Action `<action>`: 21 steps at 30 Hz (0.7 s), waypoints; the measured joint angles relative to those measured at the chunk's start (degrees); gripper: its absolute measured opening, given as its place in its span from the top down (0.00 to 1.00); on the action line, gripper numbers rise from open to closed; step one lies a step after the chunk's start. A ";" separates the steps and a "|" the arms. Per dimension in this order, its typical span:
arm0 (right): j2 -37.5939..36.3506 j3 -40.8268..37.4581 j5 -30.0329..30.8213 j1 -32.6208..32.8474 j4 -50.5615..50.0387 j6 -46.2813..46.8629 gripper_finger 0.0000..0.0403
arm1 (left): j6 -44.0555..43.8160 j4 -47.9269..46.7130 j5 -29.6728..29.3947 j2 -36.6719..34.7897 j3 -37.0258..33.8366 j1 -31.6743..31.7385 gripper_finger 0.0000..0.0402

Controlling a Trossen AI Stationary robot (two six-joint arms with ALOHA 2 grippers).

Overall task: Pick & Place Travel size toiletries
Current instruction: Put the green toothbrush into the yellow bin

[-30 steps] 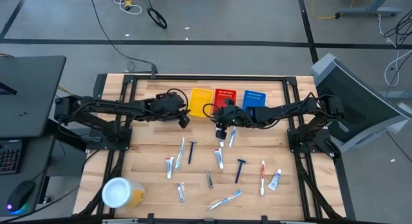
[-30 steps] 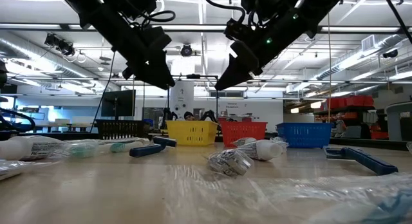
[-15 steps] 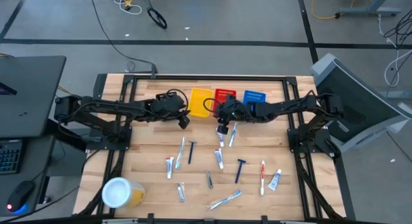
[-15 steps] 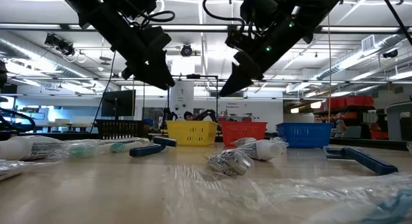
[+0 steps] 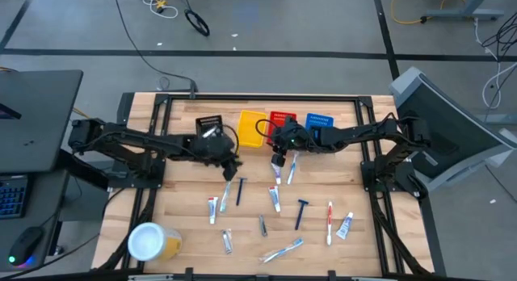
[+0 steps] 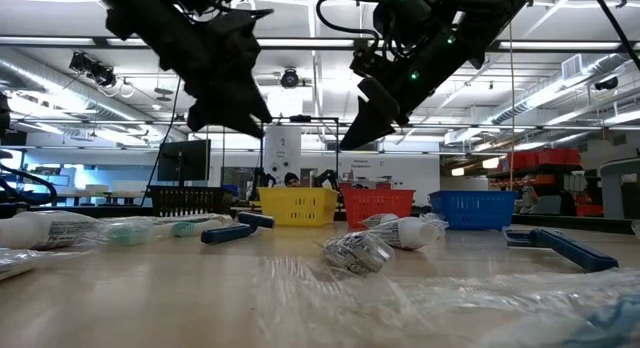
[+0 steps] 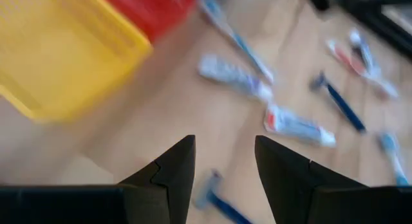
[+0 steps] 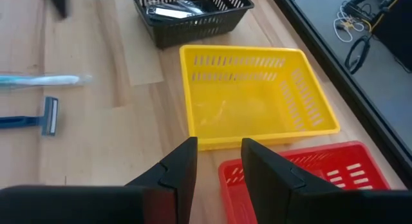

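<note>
Even, bright overhead light falls on my table (image 5: 186,192), with only soft, short shadows. Level across it, ceiling strip lamps glare and both my arms read as dark silhouettes; the nearest wrappers (image 6: 420,298) are out of focus. My left wrist picture is smeared with blur; my right wrist picture is crisp.

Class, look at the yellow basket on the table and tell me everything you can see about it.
The yellow basket is a shallow rectangular tray that looks like plastic, with rows of slots in its walls and a plain floor. It sits upright and looks empty, on the wooden table near its far edge. A black basket holding silvery packets stands on one side, a red basket on the other, each with a small gap. Neither gripper touches it; the open right gripper hangs near its edge.
</note>
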 joint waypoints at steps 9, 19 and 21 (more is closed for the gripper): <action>0.00 -0.02 -0.01 -0.06 1.55 0.00 0.68 | -13.32 -4.29 -4.61 8.27 -0.02 -8.99 0.57; 0.00 -0.02 -0.05 -0.06 1.60 0.00 0.68 | -22.45 -12.69 -7.87 9.18 0.00 -12.34 0.57; 0.00 -0.02 -0.05 -0.06 1.60 0.00 0.68 | -22.60 -12.78 -8.93 9.18 0.00 -12.97 0.57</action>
